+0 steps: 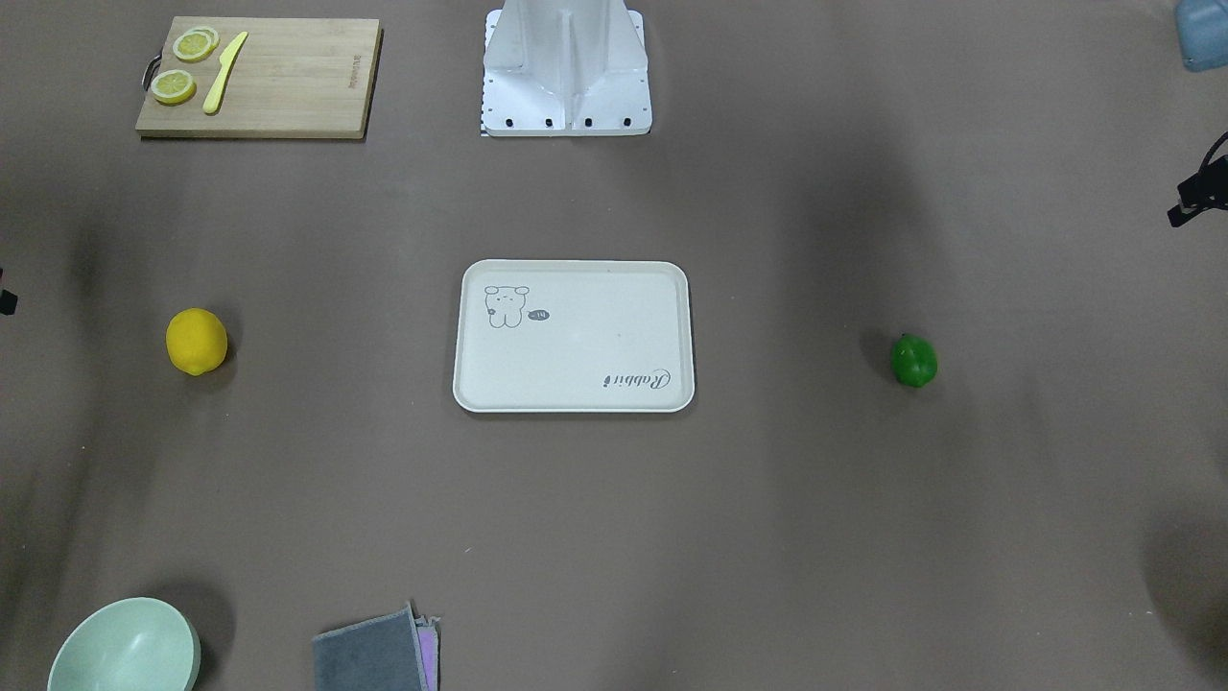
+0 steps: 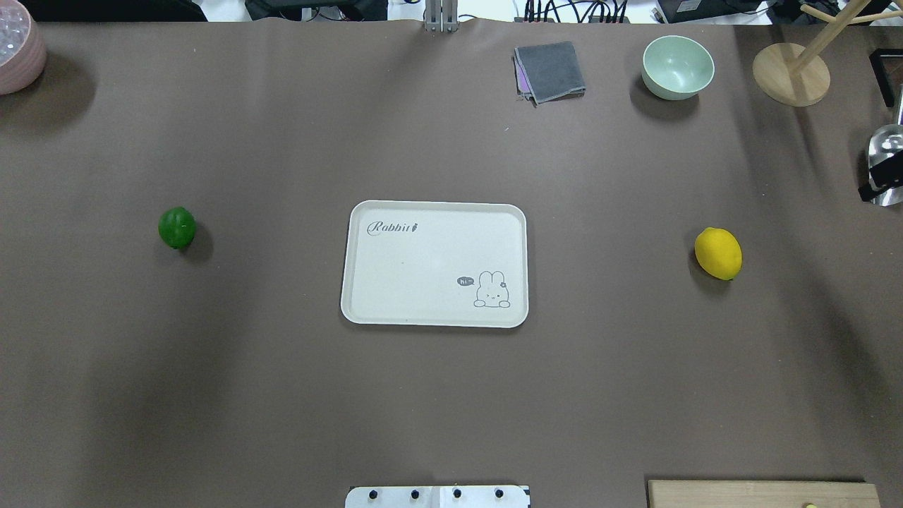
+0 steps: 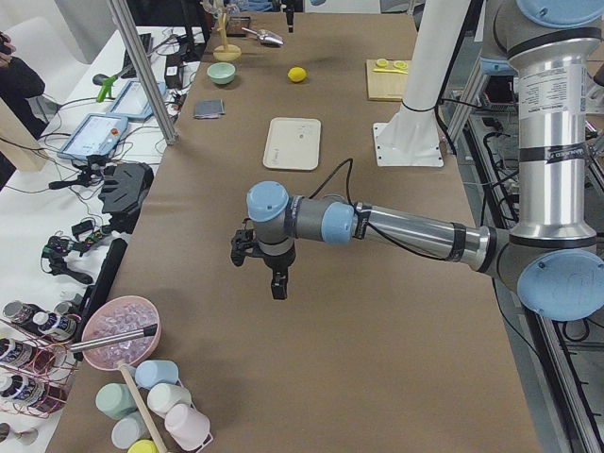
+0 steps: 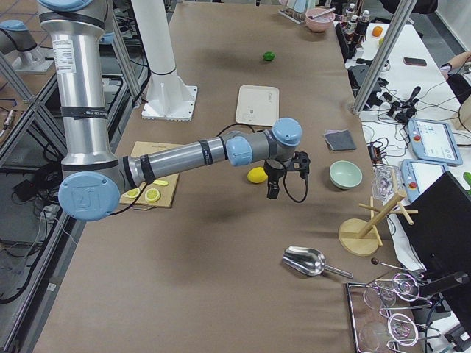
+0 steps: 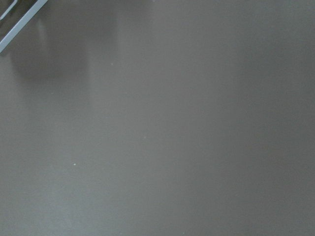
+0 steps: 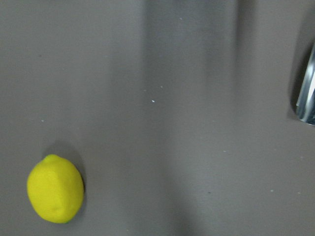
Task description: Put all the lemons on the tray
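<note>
The flat cream-white rectangular tray (image 2: pixel 430 268) with the rabbit drawing sits bare at the centre of the overhead view. Neither fruit is on it. The bright yellow oval lemon (image 2: pixel 718 253) lies well apart at mid-right, and the glossy green oval lemon (image 2: pixel 176 227) well apart at mid-left. That spread likely gives each arm the fruit on its own side.

The right gripper (image 4: pixel 283 176) hangs above the table near the yellow lemon, which shows at the lower left of its wrist view. The left gripper (image 3: pixel 269 269) hangs over bare brown cloth, with no fruit in its wrist view. I cannot tell whether either pincer is spread or pressed together.

The thin lemon slices (image 1: pixel 195 44) on the wooden cutting board (image 1: pixel 288 86), upper left of the front-facing view, are probably decoys.
</note>
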Tool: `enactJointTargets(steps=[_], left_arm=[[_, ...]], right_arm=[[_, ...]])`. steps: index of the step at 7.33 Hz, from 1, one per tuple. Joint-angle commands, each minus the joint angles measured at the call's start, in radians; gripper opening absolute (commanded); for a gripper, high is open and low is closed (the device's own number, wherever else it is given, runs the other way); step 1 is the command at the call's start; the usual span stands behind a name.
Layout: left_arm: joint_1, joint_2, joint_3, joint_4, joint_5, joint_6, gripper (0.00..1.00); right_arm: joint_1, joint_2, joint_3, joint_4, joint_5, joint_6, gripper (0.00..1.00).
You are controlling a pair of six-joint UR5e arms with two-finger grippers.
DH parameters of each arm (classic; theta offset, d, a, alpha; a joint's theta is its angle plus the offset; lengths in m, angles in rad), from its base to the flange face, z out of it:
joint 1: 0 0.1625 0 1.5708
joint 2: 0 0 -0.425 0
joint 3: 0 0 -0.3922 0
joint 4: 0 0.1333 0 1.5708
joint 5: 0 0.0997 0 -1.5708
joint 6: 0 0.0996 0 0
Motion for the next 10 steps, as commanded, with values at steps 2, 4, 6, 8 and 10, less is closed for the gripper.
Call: enactJointTargets(steps=[2, 4, 6, 8, 10], left_arm=[[0.185, -0.116, -0.027, -0.001, 0.008, -0.236, 0.97], [0.318, -0.233, 0.012, -0.002, 0.014, -0.408, 0.97], [0.364, -0.339, 0.09, -0.004, 0.06, -0.418, 0.93], [0.365, -0.359, 0.228, -0.12, 0.061, -0.406, 0.94], [0.371, -0.399, 0.348, -0.205, 0.054, -0.444, 0.94]], right_arm=[[-0.136, 0.075, -0.012, 0.001, -0.028, 0.144, 0.98], [-0.164, 0.097, -0.059, 0.0, -0.027, 0.137, 0.97], [-0.218, 0.132, -0.073, 0.001, -0.03, 0.14, 0.95], [-0.236, 0.138, -0.099, 0.0, -0.03, 0.132, 0.94], [-0.265, 0.138, -0.116, 0.0, -0.033, 0.127, 0.94]])
